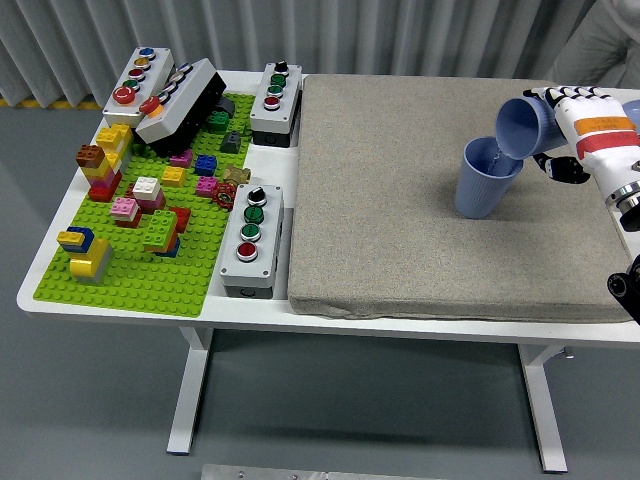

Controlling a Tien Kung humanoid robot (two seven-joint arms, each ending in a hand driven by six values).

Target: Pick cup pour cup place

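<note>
A blue ribbed cup stands upright on the grey mat, right of the middle. My right hand, white with an orange band, is shut on a second blue cup. That cup is tipped on its side, its mouth facing left and down over the standing cup's rim. The two cups are very close at the rim; contact cannot be judged. My left hand is out of view.
A green brick baseplate with several coloured bricks fills the table's left part. Grey button boxes lie at the back left, back middle and beside the mat. A person's sleeve shows at the top right.
</note>
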